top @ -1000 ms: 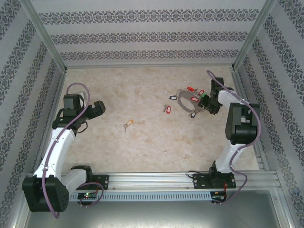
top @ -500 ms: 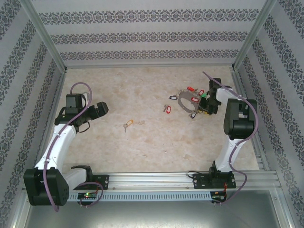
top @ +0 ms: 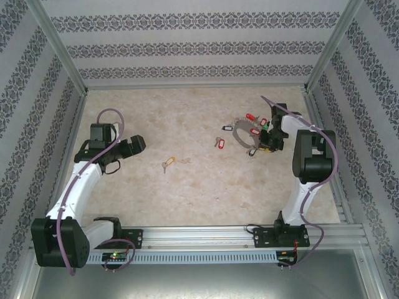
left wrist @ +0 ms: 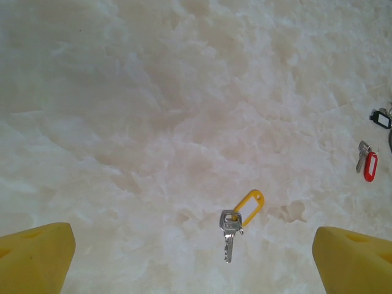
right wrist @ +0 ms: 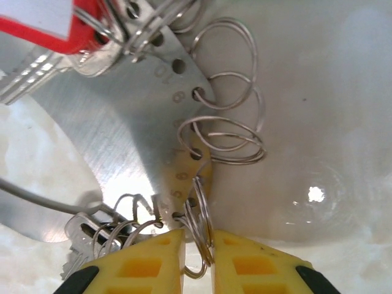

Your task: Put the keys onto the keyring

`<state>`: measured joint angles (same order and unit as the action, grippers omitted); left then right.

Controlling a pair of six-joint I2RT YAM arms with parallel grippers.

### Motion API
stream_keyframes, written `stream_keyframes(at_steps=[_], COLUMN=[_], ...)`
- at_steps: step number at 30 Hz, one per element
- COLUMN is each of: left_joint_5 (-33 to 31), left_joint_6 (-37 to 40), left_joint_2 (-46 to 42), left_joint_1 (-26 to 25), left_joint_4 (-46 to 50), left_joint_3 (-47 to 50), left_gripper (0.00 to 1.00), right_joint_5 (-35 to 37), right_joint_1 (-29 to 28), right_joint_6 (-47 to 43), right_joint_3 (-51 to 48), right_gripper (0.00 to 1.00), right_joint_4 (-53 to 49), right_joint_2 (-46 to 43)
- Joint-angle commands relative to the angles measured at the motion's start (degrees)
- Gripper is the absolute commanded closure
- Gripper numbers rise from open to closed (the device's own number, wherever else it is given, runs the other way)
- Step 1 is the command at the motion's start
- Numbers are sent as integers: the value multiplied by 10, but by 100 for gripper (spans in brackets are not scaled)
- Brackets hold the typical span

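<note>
The keyring (top: 242, 132) lies at the right back of the table, a grey metal loop hung with red, green and dark tagged keys. In the right wrist view its numbered metal plate (right wrist: 122, 122) carries several thin wire rings (right wrist: 229, 122). My right gripper (top: 267, 138) (right wrist: 198, 239) has its yellow fingers nearly together, pinching the wire rings at the plate's lower edge. A yellow-tagged key (top: 168, 164) (left wrist: 236, 220) lies loose mid-table, ahead of my open left gripper (top: 138, 144) (left wrist: 195, 248). A red-tagged key (top: 218, 142) (left wrist: 366, 164) lies just left of the keyring.
Patterned walls with metal corner posts (top: 68, 68) close in the table on three sides. A black-tagged key (left wrist: 380, 117) of the keyring's bunch shows at the left wrist view's right edge. The marbled tabletop (top: 187, 118) is mostly bare between the two arms.
My right gripper has pushed in at the keyring and narrowed its jaws onto the wire rings. My left arm has shifted slightly right toward the yellow-tagged key, still open.
</note>
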<state>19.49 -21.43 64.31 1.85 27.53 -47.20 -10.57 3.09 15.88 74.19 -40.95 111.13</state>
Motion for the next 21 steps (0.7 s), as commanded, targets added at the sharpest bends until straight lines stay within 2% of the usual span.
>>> stream_keyframes(at_steps=[1,11,16,19,21], left_joint_5=[4,-8,-19,-16,6], left_joint_6=[-2,-7,-10,-21,-29], left_joint_2=[5,9,6,8,7], left_joint_1=[-6,-20,-27,-29,-30], left_joint_4=[17,25,25,24,14], left_joint_3=[2,-1,2,3,6], left_gripper=[0,0,0,0,0], right_joint_5=[-24,-16,-15,-25,-20], right_joint_1=[-6,-9,-18,-42,-87], right_joint_6=[1,-3,-18,-11,-22], right_joint_3=[-14,-43,-47,-56,-55], right_gripper=[83,99,100,100,100], right_joint_4=[-7,2,-7,-33,-78], right_joint_2=[-33,-57,-75,-90,-93])
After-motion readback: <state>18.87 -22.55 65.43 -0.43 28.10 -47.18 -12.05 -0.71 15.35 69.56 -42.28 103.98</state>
